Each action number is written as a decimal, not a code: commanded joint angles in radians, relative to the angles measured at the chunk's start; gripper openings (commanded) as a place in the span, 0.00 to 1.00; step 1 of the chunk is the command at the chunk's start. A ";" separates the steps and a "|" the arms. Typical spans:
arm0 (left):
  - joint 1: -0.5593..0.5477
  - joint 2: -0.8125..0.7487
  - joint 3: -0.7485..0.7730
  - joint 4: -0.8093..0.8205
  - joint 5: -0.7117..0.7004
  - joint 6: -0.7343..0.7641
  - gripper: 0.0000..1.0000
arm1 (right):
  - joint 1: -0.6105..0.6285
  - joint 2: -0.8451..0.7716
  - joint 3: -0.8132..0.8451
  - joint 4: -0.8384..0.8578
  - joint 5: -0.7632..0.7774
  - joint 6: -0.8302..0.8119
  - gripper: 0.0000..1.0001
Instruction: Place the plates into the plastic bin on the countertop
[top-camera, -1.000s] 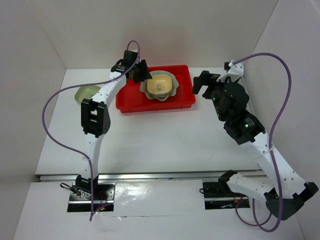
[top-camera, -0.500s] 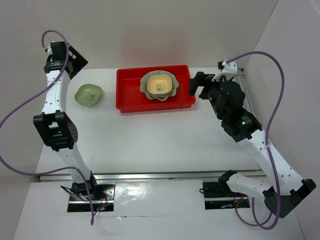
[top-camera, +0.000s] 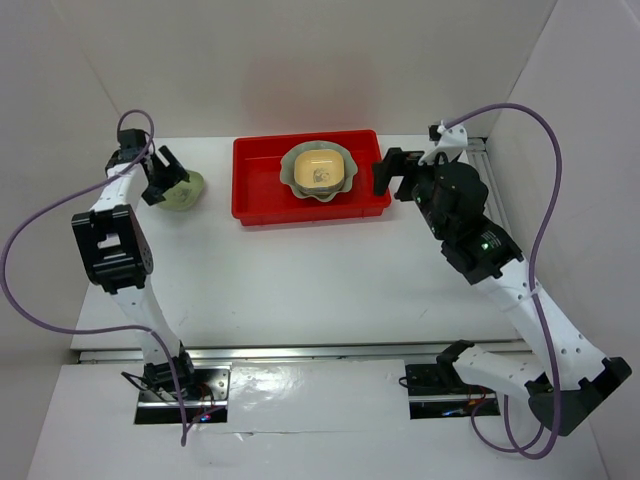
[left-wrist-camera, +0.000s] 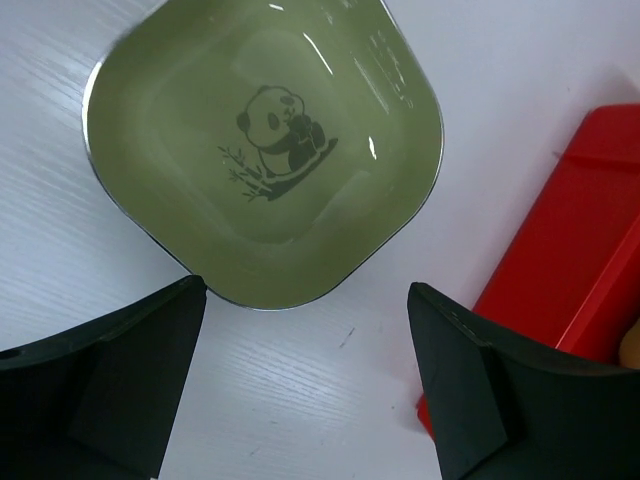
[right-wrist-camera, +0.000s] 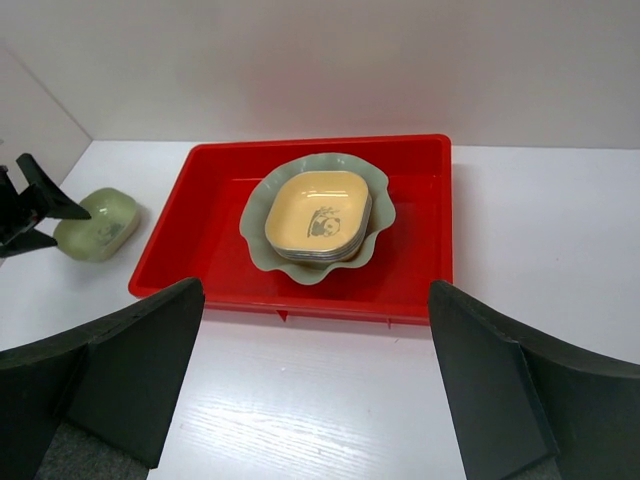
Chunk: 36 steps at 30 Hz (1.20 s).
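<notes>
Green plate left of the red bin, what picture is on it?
The green plate shows a dark panda with bamboo, clearest in the left wrist view.

The bin (top-camera: 258, 198) sits far back on the worktop (top-camera: 300, 280), plates (top-camera: 320, 170) stacked in it. Another plate (top-camera: 188, 190) lies to its left, just before my left pincer (top-camera: 165, 178); my right pincer (top-camera: 386, 172) flanks its right end.

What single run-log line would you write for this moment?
left gripper open by green plate | right gripper open | yellow plate stacked in red bin
</notes>
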 joint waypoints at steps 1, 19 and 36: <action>-0.013 -0.012 -0.017 0.099 0.015 0.022 0.95 | -0.005 -0.006 -0.012 0.025 -0.010 -0.014 1.00; 0.029 0.066 -0.063 -0.005 -0.148 -0.111 0.83 | -0.005 0.013 -0.012 0.025 -0.010 -0.014 1.00; 0.029 0.137 0.005 -0.039 -0.185 -0.148 0.00 | -0.005 0.013 -0.012 0.045 -0.001 -0.014 1.00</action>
